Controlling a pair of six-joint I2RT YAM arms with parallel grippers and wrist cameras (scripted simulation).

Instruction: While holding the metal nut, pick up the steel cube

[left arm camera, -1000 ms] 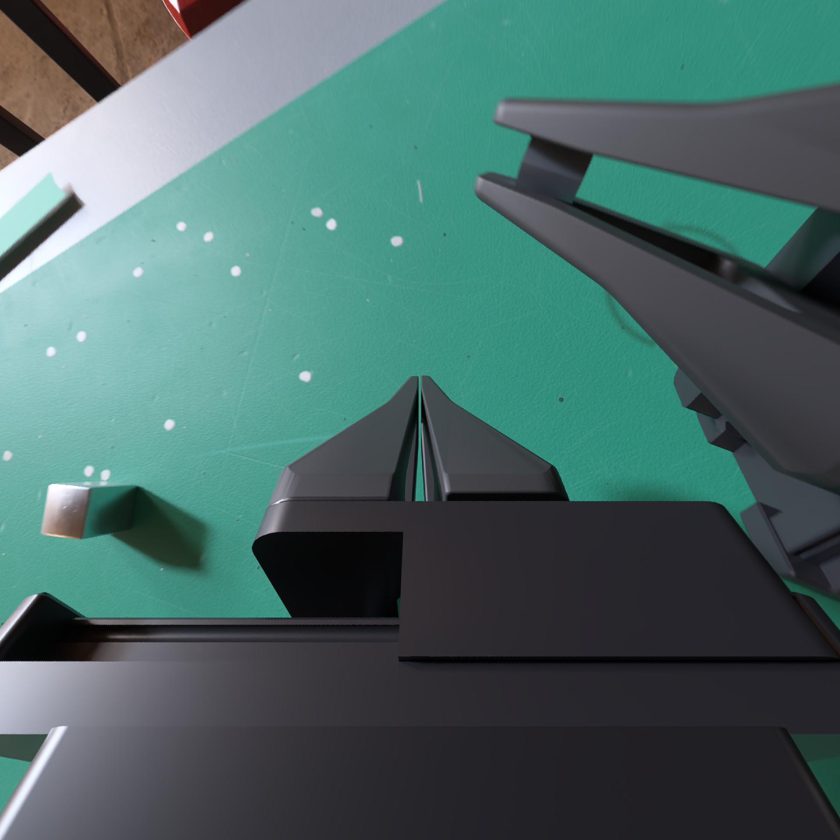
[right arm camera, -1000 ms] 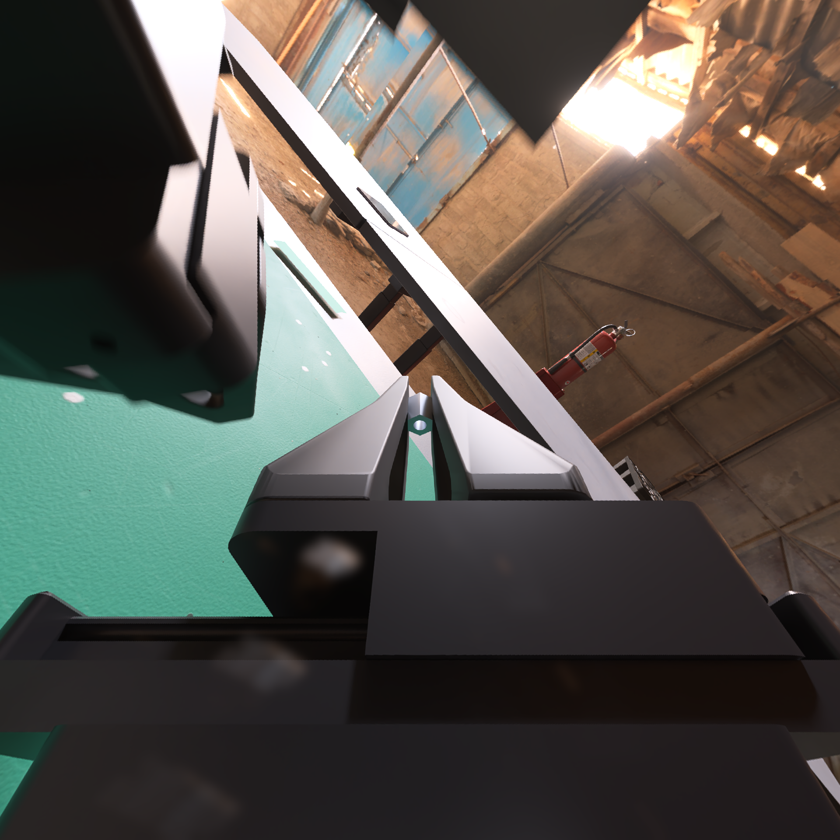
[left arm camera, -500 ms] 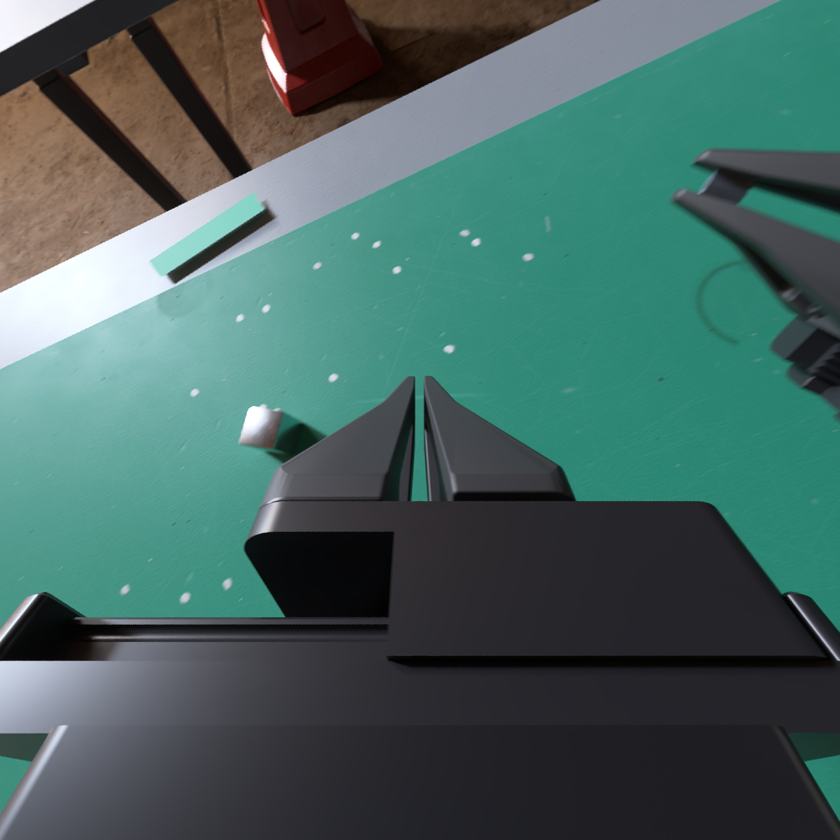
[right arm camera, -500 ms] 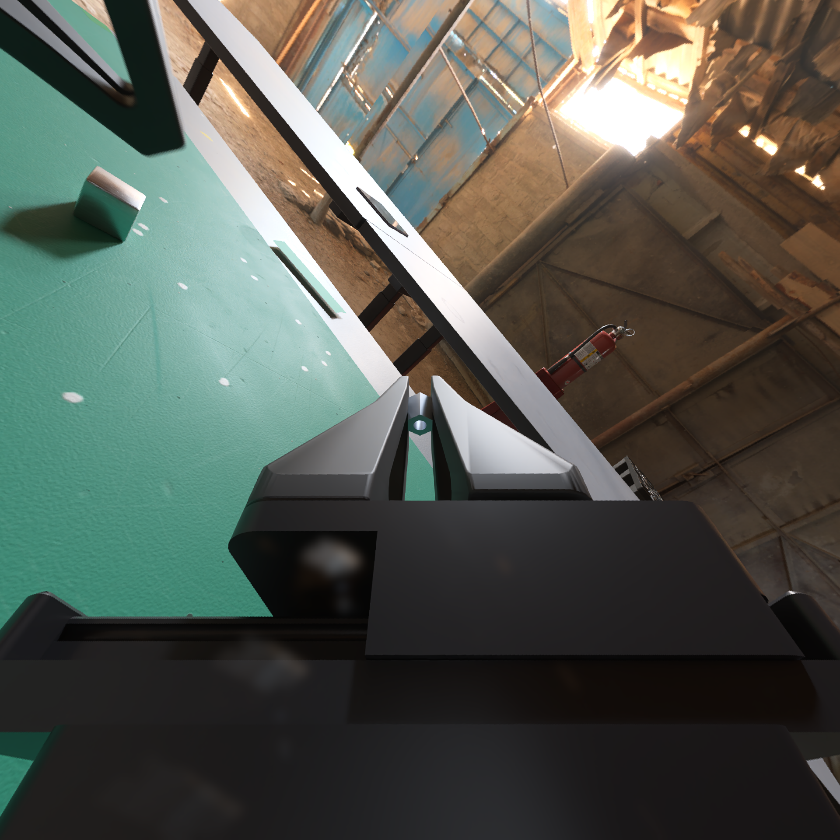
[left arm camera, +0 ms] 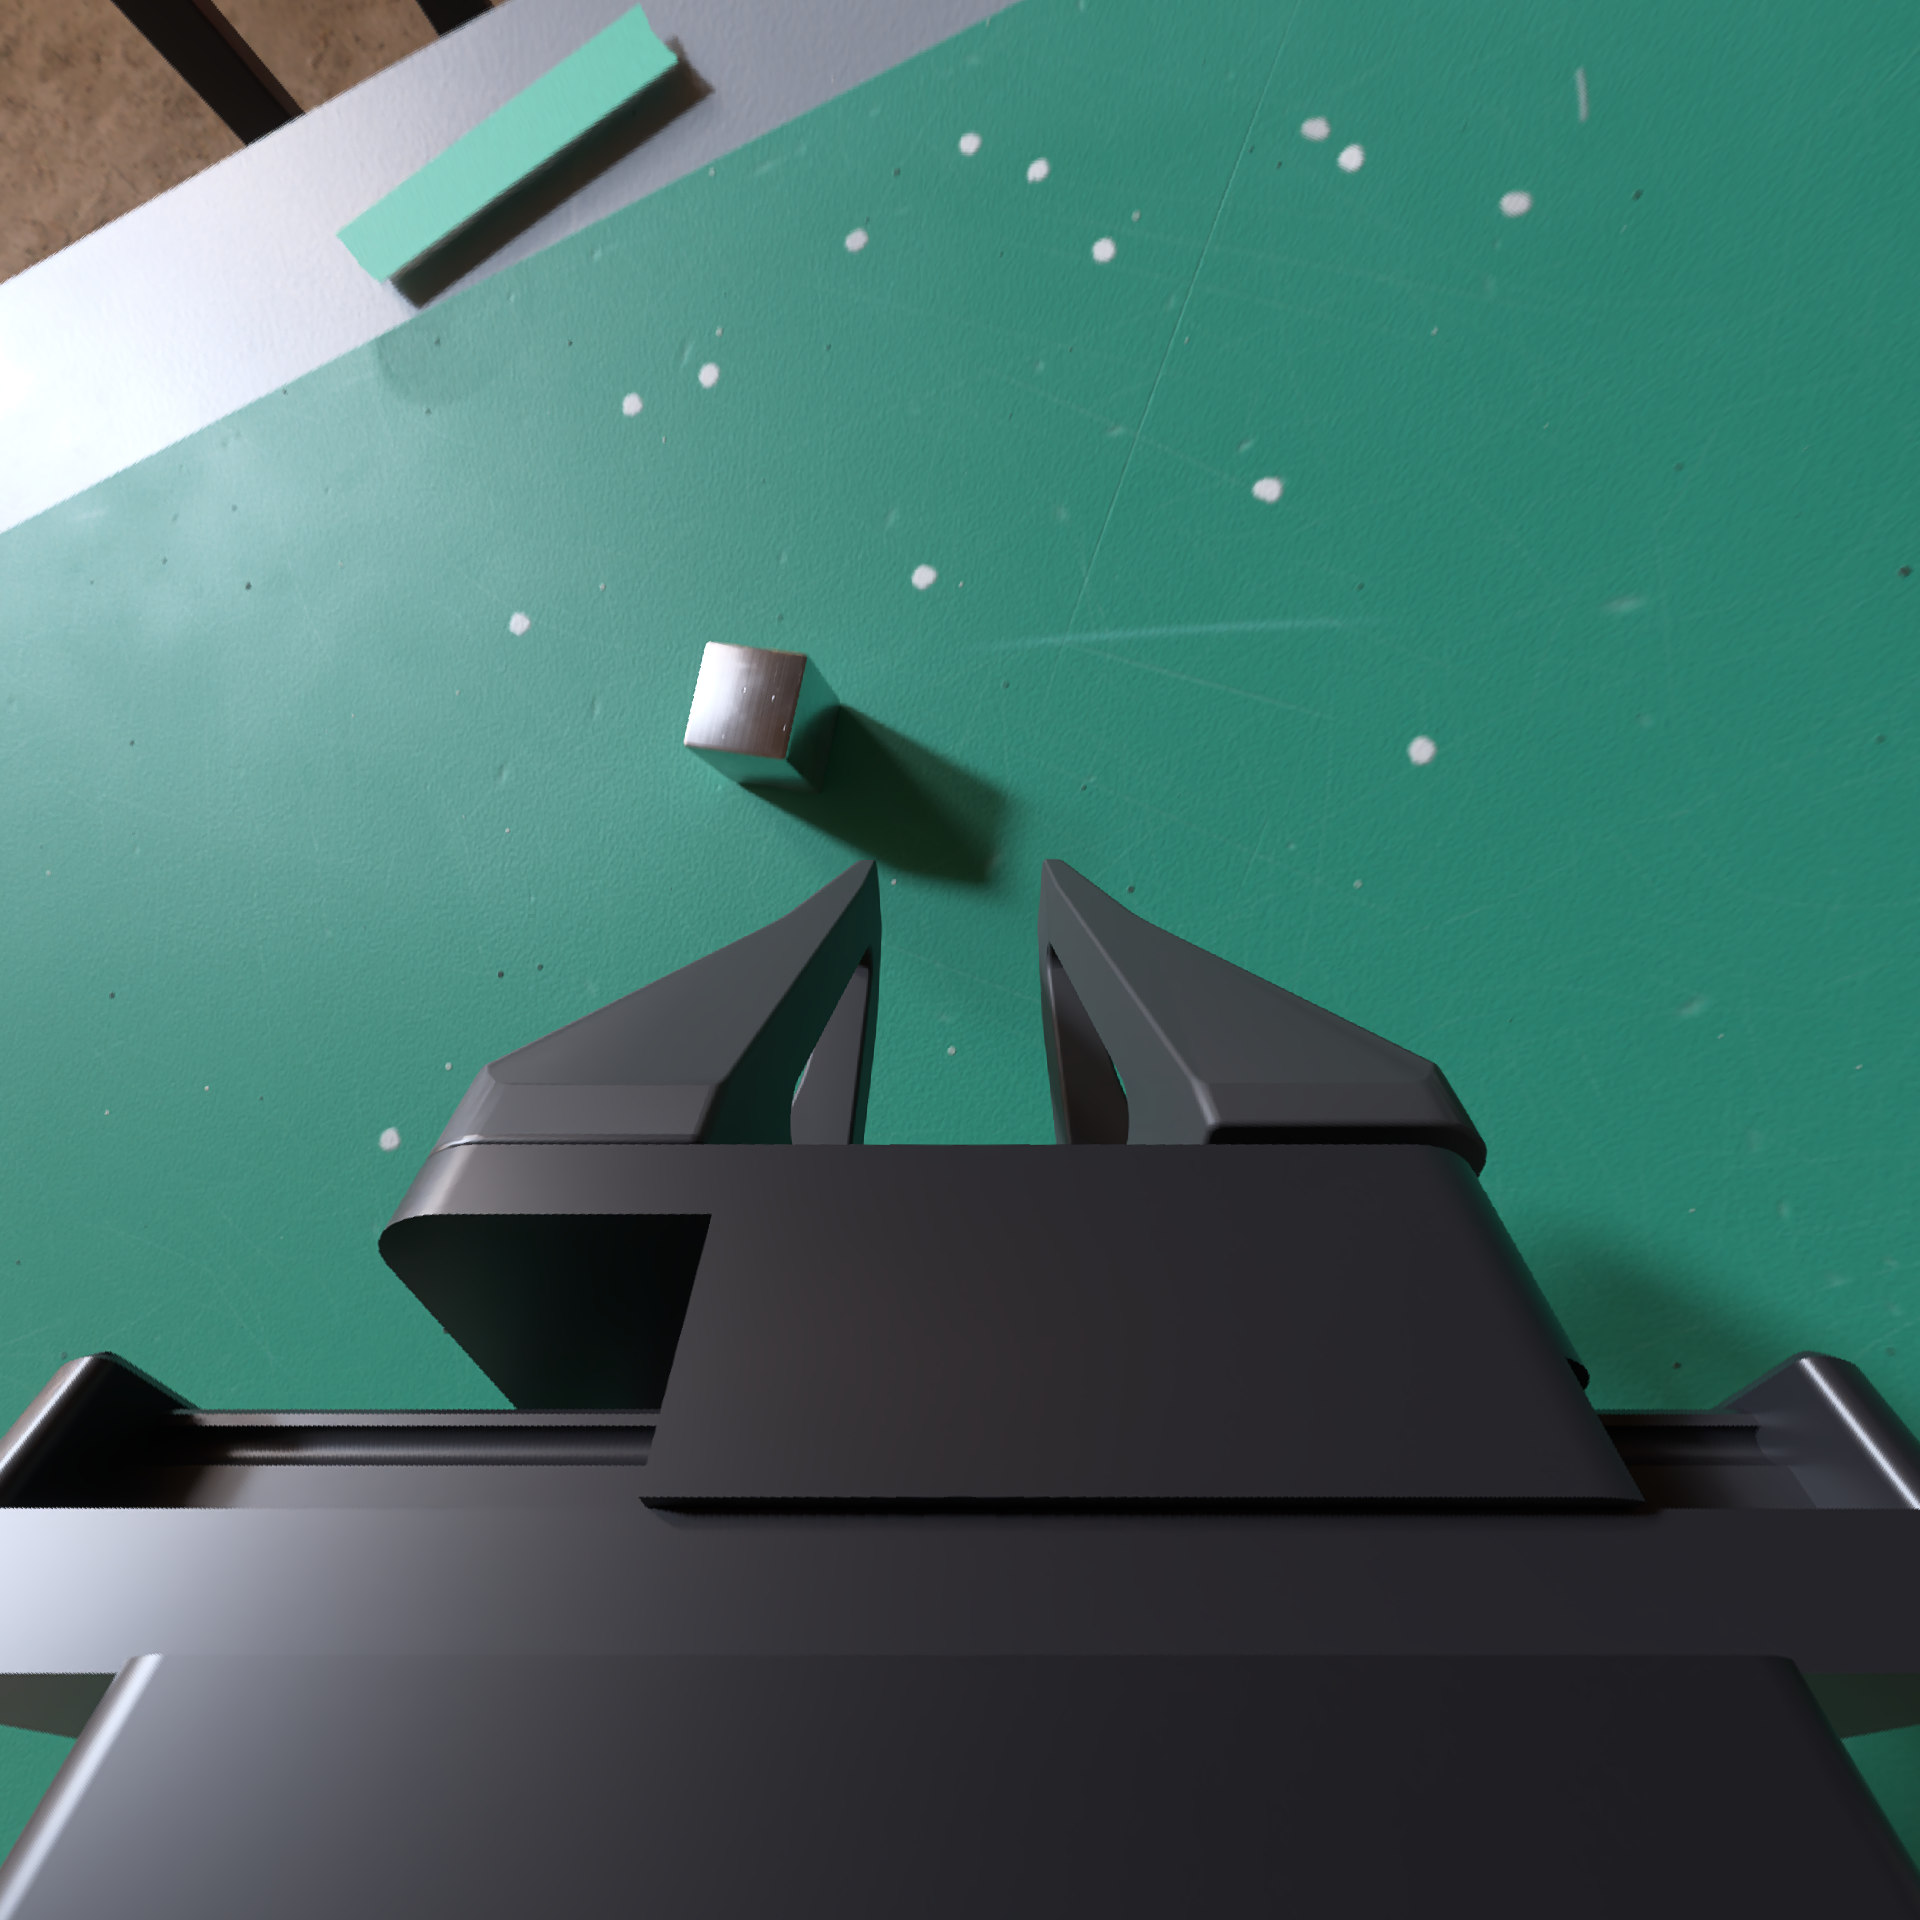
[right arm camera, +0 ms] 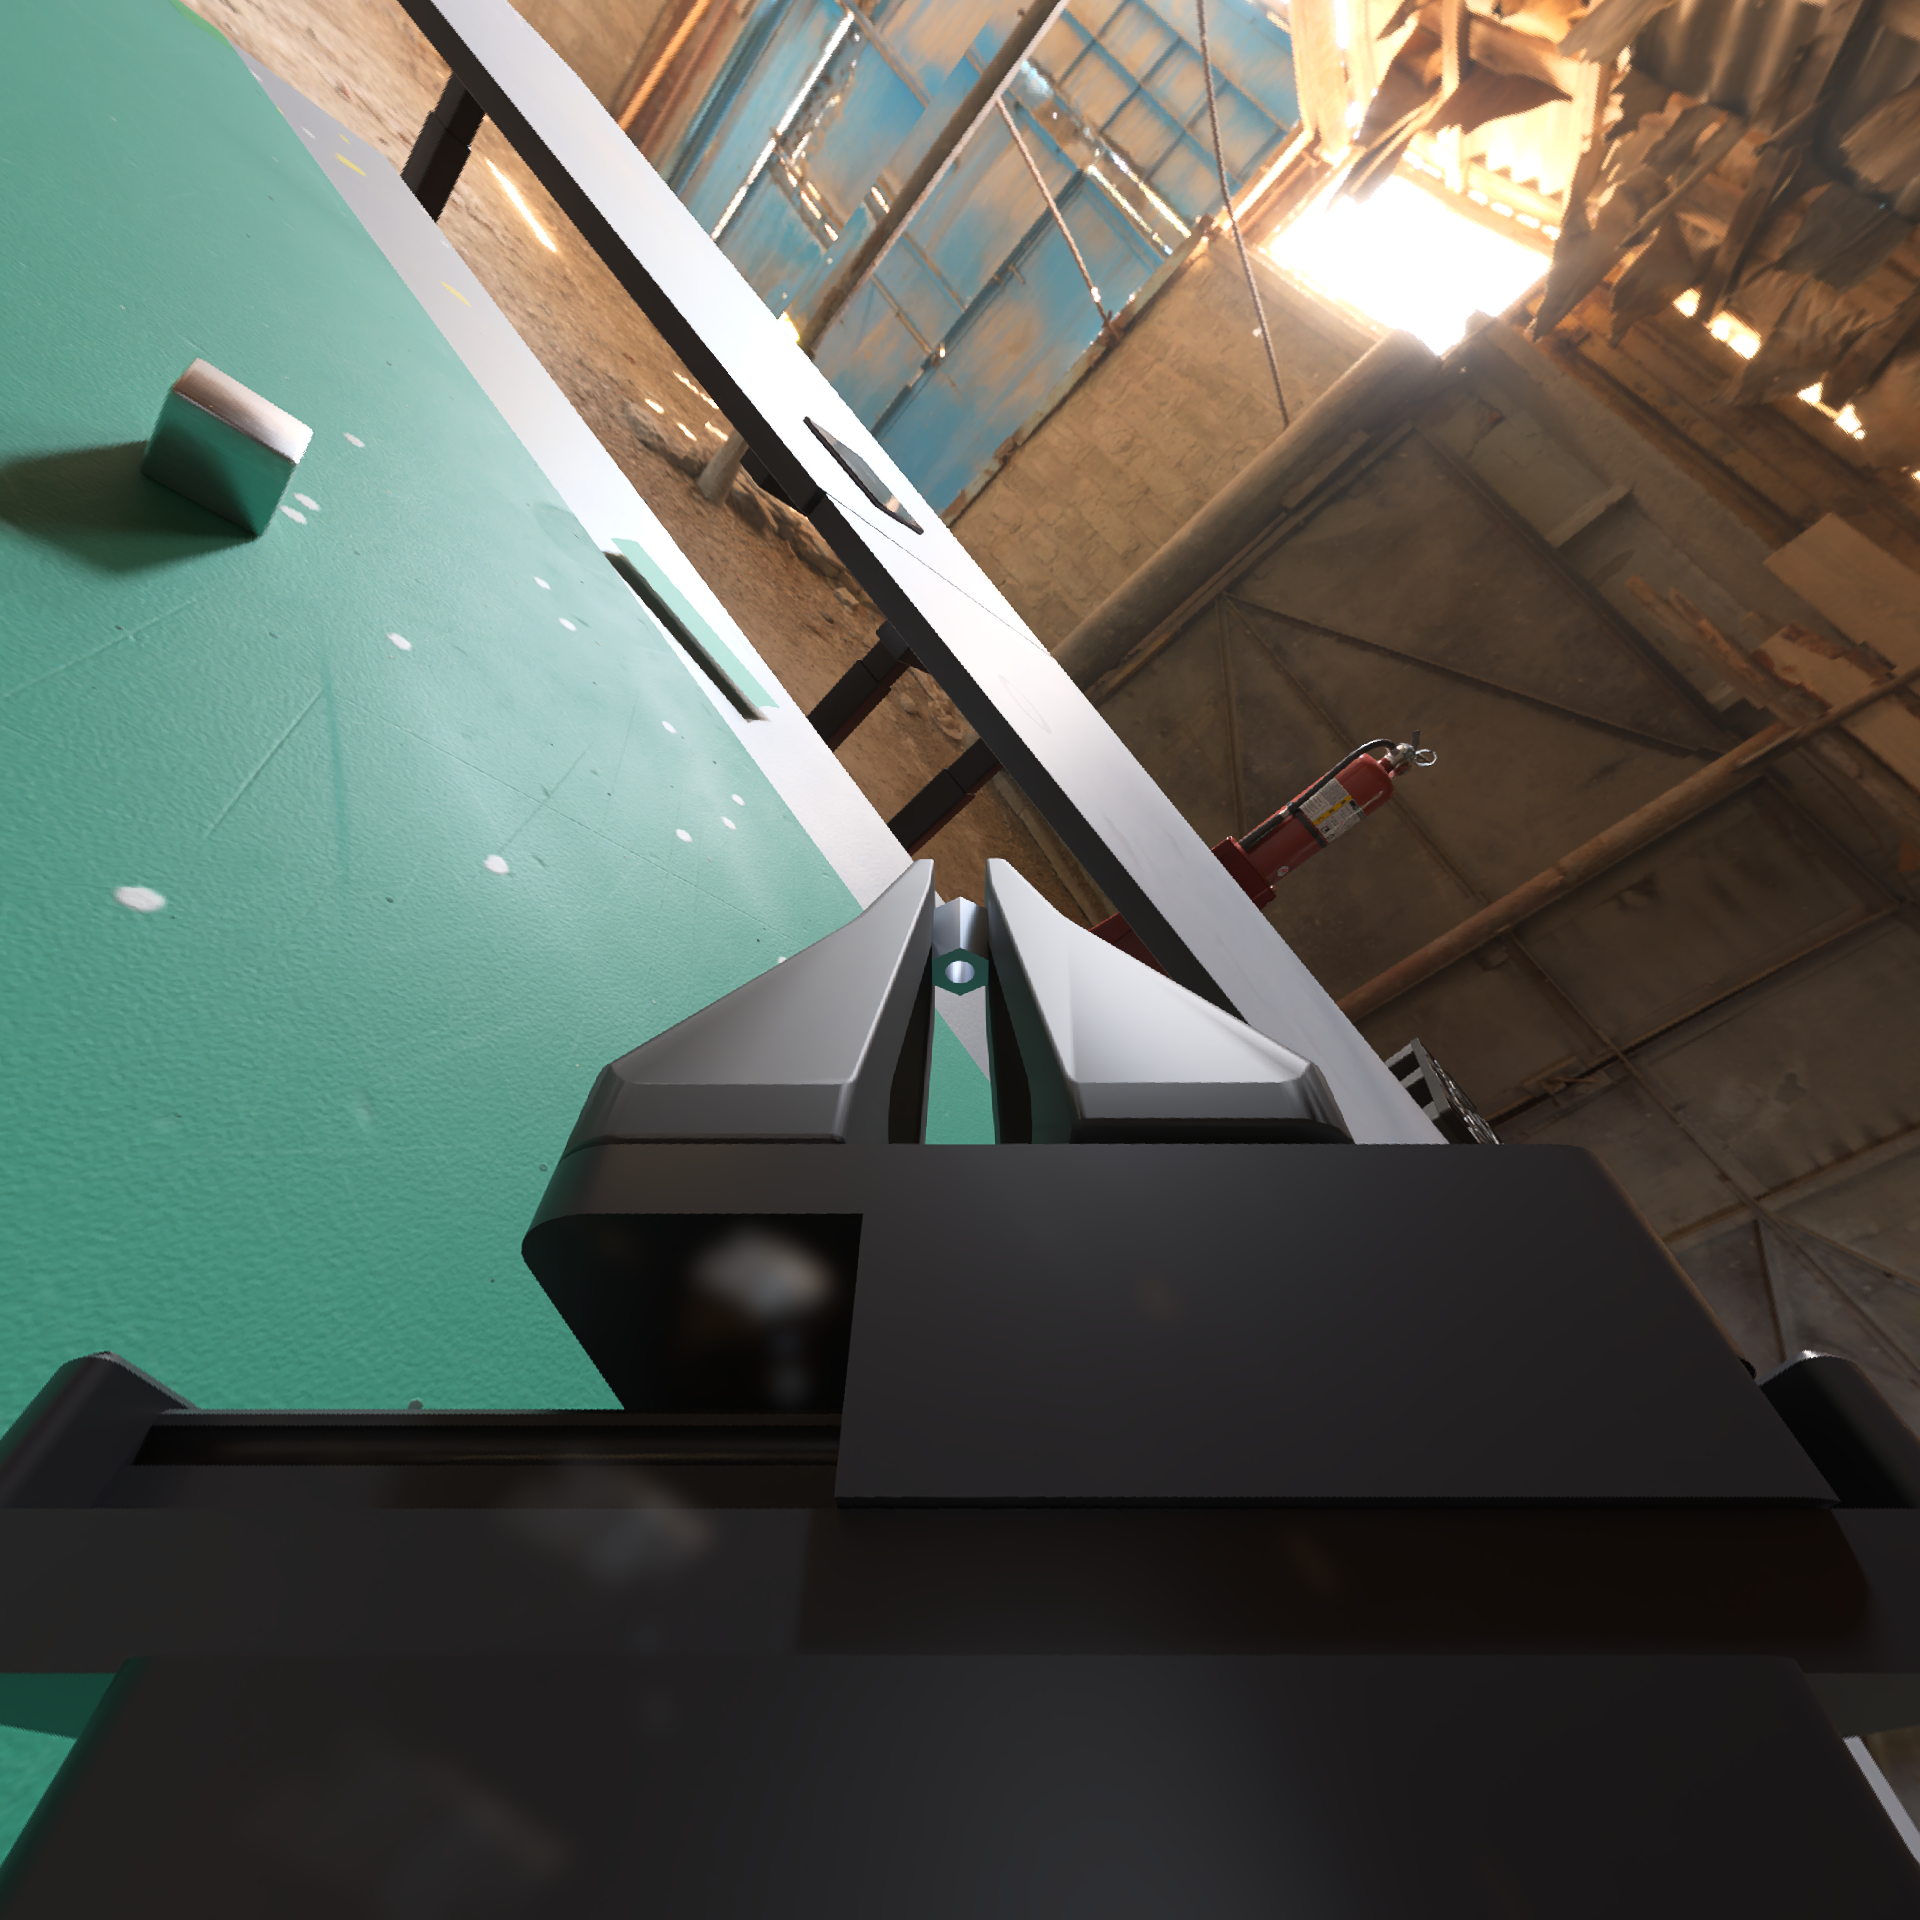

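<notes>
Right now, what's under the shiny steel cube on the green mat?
The steel cube sits flat on the green mat, its shadow beside it. Its underside and the contact patch are hidden. The open left gripper is clear of it.

Left wrist view evenly lit, moderately bright; steel cube (left arm camera: 756, 715) top face catches a bright sheen and throws a soft dark shadow down-right on the green mat (left arm camera: 1351, 644). Glare patch on the grey bench (left arm camera: 125, 322) rim at far left. White specks slightly soft; wide-angle stretch toward corners. Right wrist view high contrast: blown-out roof opening (right arm camera: 1392, 260) upper right, warm light on walls, bright sheen on the right end effector (right arm camera: 961, 883) fingers, body near black with blurry reflections. Cube there casts its shadow leftward.
</notes>
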